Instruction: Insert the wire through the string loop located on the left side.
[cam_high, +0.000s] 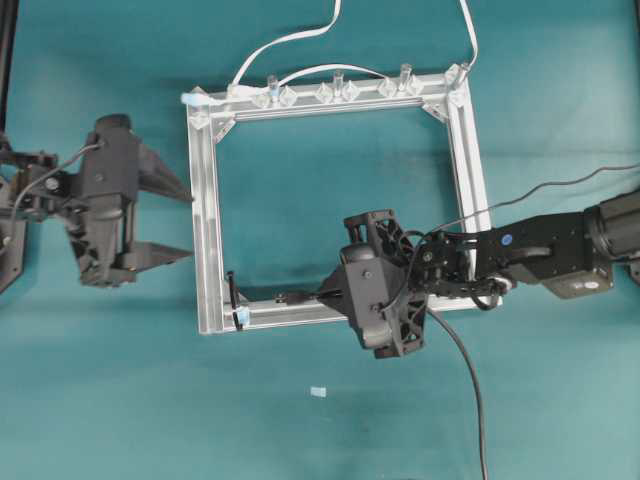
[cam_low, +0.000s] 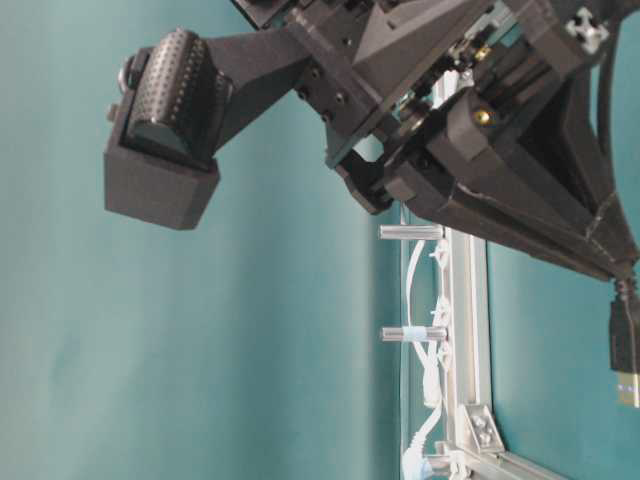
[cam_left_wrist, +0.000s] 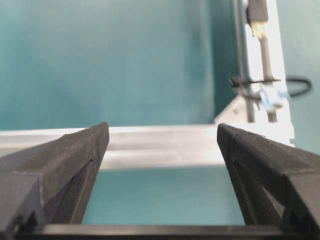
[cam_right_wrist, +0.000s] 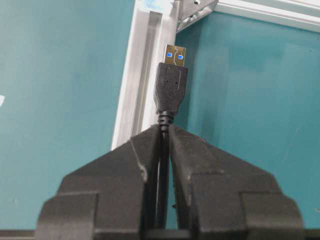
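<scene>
Right gripper (cam_high: 318, 296) seen over the near rail of the aluminium frame (cam_high: 207, 200), jaws clamped shut on the wire (cam_right_wrist: 161, 131) just behind its plug. Plug (cam_right_wrist: 171, 85) pointing along the rail toward the frame's near-left corner, metal tip with blue insert exposed in the right wrist view. Plug tip (cam_high: 287, 297) short of the string loop (cam_high: 232, 293), a clear gap between the two in the overhead view. Remainder of the wire trailing back past the right arm and off the near edge of the bench (cam_high: 120, 400).

String loop standing at the near-left corner of the frame, light-blue tape bit (cam_high: 241, 317) at its base. Same loop visible in the left wrist view (cam_left_wrist: 252, 81), plug (cam_left_wrist: 257, 12) beyond it and apart from it.

Left gripper (cam_high: 168, 223) outside the frame's left rail, jaws spread wide, nothing held, fingertips close to the rail but not touching as far as can be judged. Left fingers (cam_left_wrist: 55, 165) framing the rail in the wrist view.

White cable (cam_high: 300, 37) running along the far rail through clear clips (cam_high: 338, 88). Small pale scrap (cam_high: 318, 391) lying on the bench near the front, well apart from the frame.
</scene>
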